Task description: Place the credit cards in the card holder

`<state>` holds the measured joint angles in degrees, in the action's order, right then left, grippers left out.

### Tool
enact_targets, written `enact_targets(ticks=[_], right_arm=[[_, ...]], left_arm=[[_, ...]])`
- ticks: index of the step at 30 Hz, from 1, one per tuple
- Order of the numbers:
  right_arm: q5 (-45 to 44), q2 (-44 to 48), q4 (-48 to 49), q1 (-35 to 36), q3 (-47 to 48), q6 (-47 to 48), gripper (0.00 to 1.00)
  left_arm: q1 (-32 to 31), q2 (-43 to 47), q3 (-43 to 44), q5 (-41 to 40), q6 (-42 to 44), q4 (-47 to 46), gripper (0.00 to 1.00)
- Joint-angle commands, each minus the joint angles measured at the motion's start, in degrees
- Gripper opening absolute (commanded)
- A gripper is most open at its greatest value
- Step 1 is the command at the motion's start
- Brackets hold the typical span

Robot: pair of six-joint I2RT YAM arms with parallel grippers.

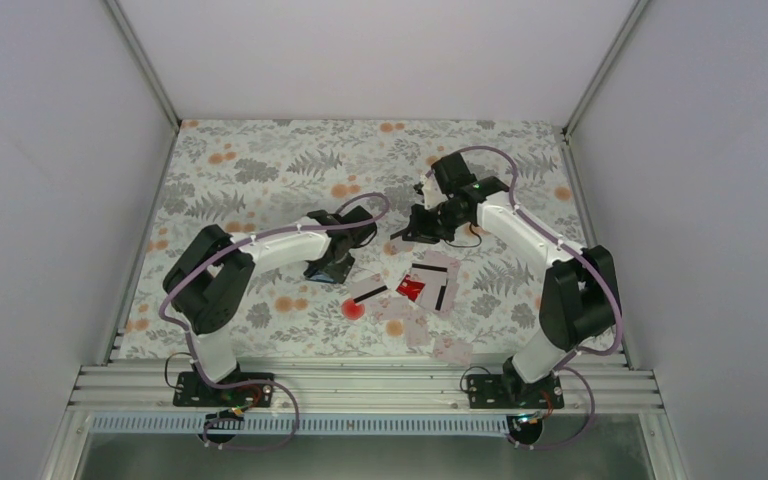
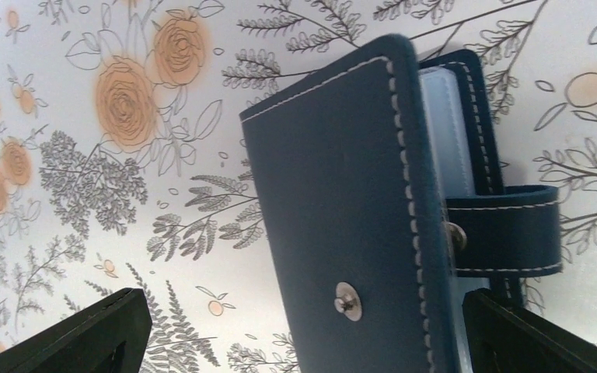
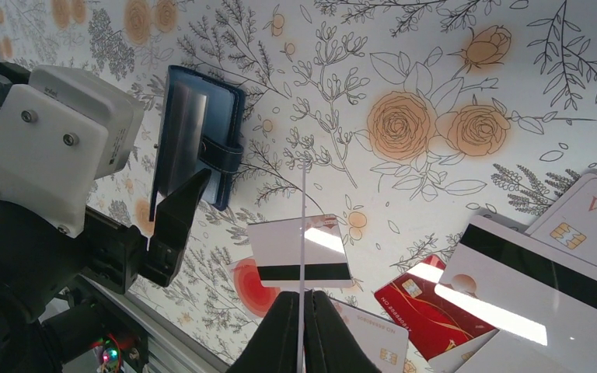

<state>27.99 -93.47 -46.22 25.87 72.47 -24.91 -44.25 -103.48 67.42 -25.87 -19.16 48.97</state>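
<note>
The navy card holder (image 2: 334, 179) lies on the floral table with its snap tab undone and pale pockets showing at its edge. My left gripper (image 2: 305, 315) is open, with one finger on each side of the holder. It also shows in the right wrist view (image 3: 196, 140). My right gripper (image 3: 303, 301) is shut on a thin whitish card (image 3: 303, 225) seen edge-on, held above the table. Below it lie a white card with a black stripe (image 3: 299, 250), a red card (image 3: 427, 307) and more whitish cards (image 3: 544, 291).
A card with a red disc (image 3: 250, 286) lies near the front rail. The loose cards (image 1: 422, 285) are bunched right of the left gripper (image 1: 328, 262). The right gripper (image 1: 415, 225) hangs behind them. Enclosure walls stand on three sides.
</note>
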Motion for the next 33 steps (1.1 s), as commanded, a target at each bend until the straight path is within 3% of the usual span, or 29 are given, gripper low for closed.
enact_targets(ticks=[1,8,14,33], right_arm=[[-0.24,-0.26,-0.33,0.45,1.06,-0.34,0.04],[-0.02,-1.30,-0.69,1.02,2.65,-0.66,0.04],[-0.12,-3.45,-0.98,2.60,4.22,-0.84,0.04],[-1.52,-6.95,-1.54,7.12,8.29,-1.37,0.04]], left_arm=[[-0.05,1.91,-0.30,-4.47,-1.90,1.62,1.00],[1.24,5.52,-0.33,-4.69,-2.76,1.32,0.96],[5.68,9.61,-2.77,1.55,-2.77,-2.46,0.69],[18.84,16.50,-12.41,19.80,-2.19,-11.61,0.27]])
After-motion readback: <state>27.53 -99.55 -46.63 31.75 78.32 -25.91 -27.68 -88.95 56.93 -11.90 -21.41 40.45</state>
